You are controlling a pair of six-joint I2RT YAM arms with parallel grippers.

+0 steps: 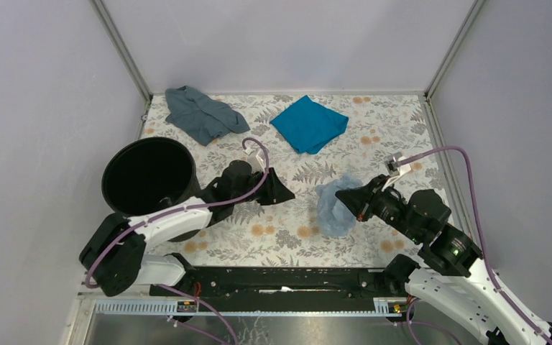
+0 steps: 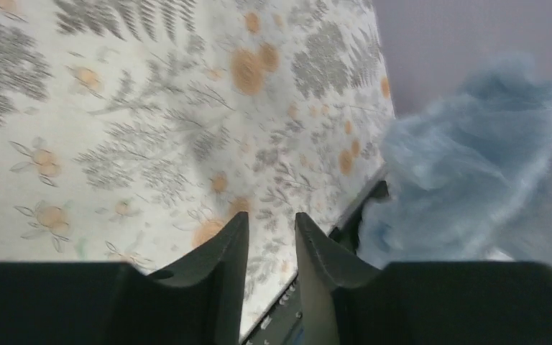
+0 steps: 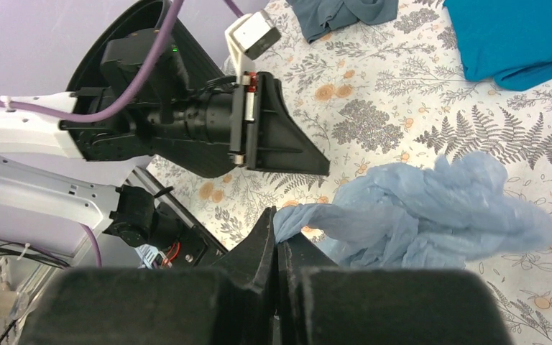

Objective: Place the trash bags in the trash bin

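Top external view: the floral tabletop (image 1: 374, 136) carries the round black ribbed plastic trash bin (image 1: 144, 172), upright at left. The crumpled translucent pale blue film trash bag (image 1: 333, 208) lies right of centre, outside the bin. The right gripper (image 3: 277, 233) is clamped on its edge. The left gripper (image 2: 272, 230) is narrowly parted and empty.

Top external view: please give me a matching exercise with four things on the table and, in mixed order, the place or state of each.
Things:
1. trash bag
2. trash bin
3. teal cloth
4. grey-blue cloth

Places or states:
A. far edge, left of the middle, crumpled
B. left side of the table, standing upright
C. pinched in the right gripper
D. far edge, near the middle, lying flat

Pairs: 1-C, 2-B, 3-D, 4-A
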